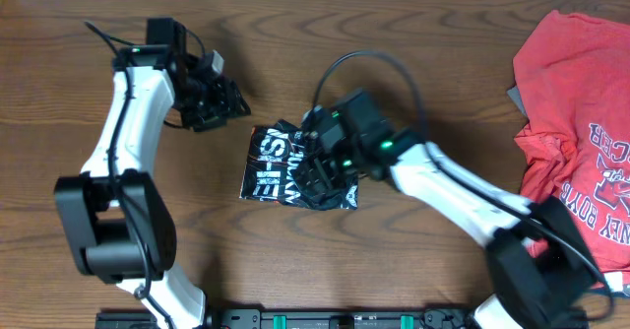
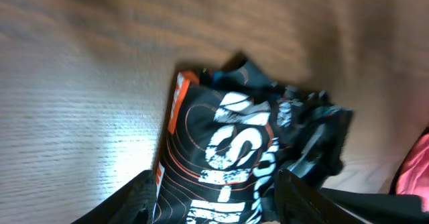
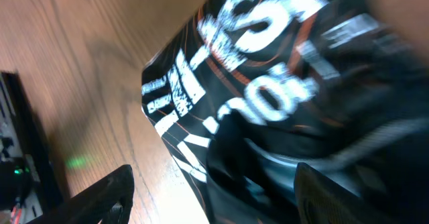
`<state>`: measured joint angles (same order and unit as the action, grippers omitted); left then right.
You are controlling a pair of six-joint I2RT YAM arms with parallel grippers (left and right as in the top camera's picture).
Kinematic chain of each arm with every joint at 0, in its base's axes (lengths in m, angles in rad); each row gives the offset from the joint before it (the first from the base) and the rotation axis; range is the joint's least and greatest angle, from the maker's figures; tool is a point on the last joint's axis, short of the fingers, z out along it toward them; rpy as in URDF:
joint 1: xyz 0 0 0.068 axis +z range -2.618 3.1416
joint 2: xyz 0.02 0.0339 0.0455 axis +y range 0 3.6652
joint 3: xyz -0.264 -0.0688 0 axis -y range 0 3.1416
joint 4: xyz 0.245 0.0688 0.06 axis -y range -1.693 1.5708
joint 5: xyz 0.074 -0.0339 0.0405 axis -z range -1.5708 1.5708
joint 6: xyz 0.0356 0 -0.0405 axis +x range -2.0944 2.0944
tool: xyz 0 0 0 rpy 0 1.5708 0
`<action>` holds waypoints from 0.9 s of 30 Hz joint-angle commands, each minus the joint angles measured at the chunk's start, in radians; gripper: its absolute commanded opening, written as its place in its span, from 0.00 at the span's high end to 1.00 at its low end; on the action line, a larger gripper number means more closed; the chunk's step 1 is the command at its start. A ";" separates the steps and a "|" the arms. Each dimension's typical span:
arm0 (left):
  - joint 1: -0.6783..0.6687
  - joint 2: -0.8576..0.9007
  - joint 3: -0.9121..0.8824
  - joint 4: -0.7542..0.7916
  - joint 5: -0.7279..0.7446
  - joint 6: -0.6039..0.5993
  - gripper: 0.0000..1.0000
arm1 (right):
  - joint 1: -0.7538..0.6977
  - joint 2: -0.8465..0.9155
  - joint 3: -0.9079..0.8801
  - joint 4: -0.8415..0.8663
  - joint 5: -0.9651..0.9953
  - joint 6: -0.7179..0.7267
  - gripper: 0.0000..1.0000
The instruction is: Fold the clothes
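The black jersey (image 1: 281,166), folded into a small rumpled bundle, is lying on the wooden table (image 1: 413,53) directly beneath the right gripper (image 1: 317,171), whose fingers (image 3: 110,190) are standing wide apart over the fabric. The left gripper (image 1: 224,100) is hovering near the bundle's corner without touching it, fingers (image 2: 131,197) likewise wide. A red T-shirt (image 1: 576,102) is lying well apart from both grippers.

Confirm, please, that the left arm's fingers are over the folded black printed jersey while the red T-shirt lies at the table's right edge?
No: the overhead view shows the right fingers over the black printed jersey; the left fingers are apart from it. The red T-shirt part holds.
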<state>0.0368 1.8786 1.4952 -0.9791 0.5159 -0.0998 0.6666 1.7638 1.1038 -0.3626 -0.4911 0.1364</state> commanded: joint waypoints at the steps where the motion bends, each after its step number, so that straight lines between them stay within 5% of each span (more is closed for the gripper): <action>1: -0.023 0.045 -0.034 -0.001 -0.012 0.018 0.38 | 0.050 0.058 -0.003 0.015 0.007 0.072 0.27; 5: -0.046 0.077 -0.074 0.007 -0.012 0.018 0.38 | 0.080 0.075 -0.003 -0.024 0.149 0.103 0.38; 10: -0.073 0.083 -0.138 0.056 -0.012 0.018 0.38 | 0.073 0.073 -0.003 -0.066 0.267 0.177 0.86; 12: -0.083 0.083 -0.159 0.069 -0.012 0.018 0.38 | 0.064 0.072 -0.003 -0.081 0.267 0.202 0.98; 27: -0.107 0.084 -0.286 0.137 -0.013 0.017 0.38 | -0.006 -0.060 -0.003 -0.333 0.545 0.387 0.78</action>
<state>-0.0685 1.9507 1.2350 -0.8459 0.5156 -0.0994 0.6846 1.7737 1.1019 -0.6842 -0.0616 0.4789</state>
